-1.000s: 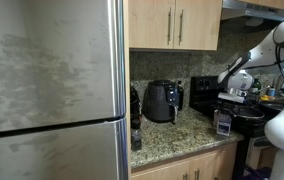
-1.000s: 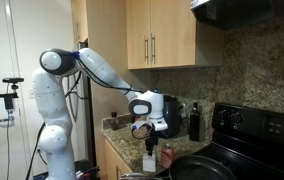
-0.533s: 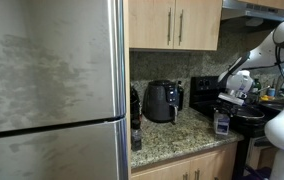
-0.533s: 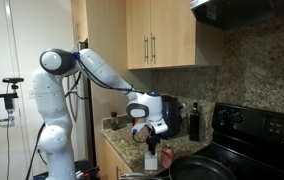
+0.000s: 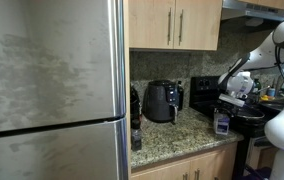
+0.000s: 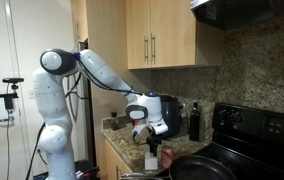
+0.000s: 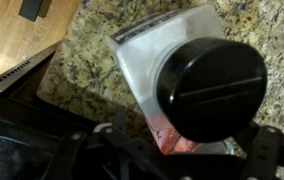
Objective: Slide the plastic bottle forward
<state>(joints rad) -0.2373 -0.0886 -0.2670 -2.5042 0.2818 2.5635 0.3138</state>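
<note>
The plastic bottle (image 5: 222,123) is small and translucent with a pinkish tint and a black cap. It stands upright near the granite counter's edge, next to the stove, and also shows in an exterior view (image 6: 152,158). My gripper (image 5: 233,101) hangs right above it, seen too in an exterior view (image 6: 151,138). In the wrist view the black cap and pale body of the bottle (image 7: 147,65) fill the frame. The gripper (image 7: 177,160) is open, with a dark finger on each side of the bottle, not closed on it.
The black air fryer (image 5: 162,101) stands at the back of the counter. A dark slim bottle (image 6: 193,122) stands by the black stove (image 6: 257,130). A dark pan (image 6: 197,168) lies close beside the plastic bottle. The steel fridge (image 5: 52,90) bounds the counter's other end.
My gripper has moved a little sideways over the plastic bottle's cap. The bottle has shifted slightly.
</note>
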